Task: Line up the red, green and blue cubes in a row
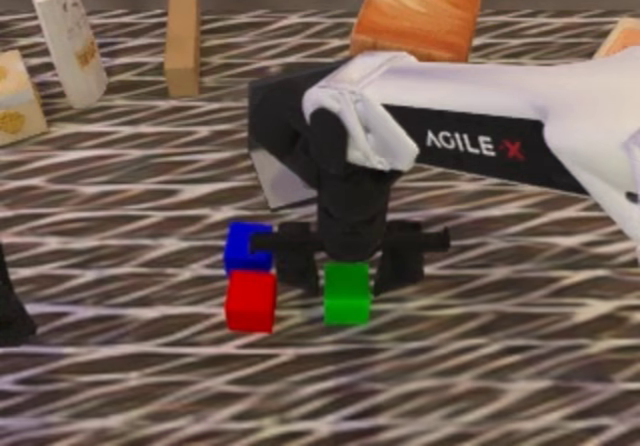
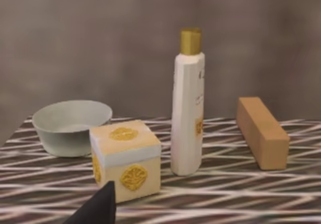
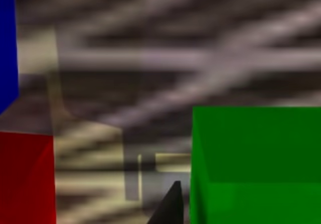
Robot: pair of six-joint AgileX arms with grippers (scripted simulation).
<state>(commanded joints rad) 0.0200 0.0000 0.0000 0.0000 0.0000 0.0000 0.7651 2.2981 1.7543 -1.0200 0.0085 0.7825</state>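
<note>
Three cubes sit mid-desk: one blue cube [image 1: 243, 246] just behind one red cube [image 1: 250, 301], one green cube [image 1: 347, 293] between the right end effector's [image 1: 348, 271] spread fingers, ungripped.

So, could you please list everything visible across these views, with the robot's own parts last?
red cube: 1, red, table centre, just in front of the blue cube
blue cube: 1, blue, just behind the red
green cube: 1, green, right of the red, apart
wooden block: 1, reddish-brown, far edge
tan bar: 1, far left
bottle: 1, white, gold cap, far left
box: 1, cream, gold emblems, left edge
bowl: 1, white
table: 1, dark streaked
right gripper: black, open over the green cube
left gripper: parked, left edge
</note>
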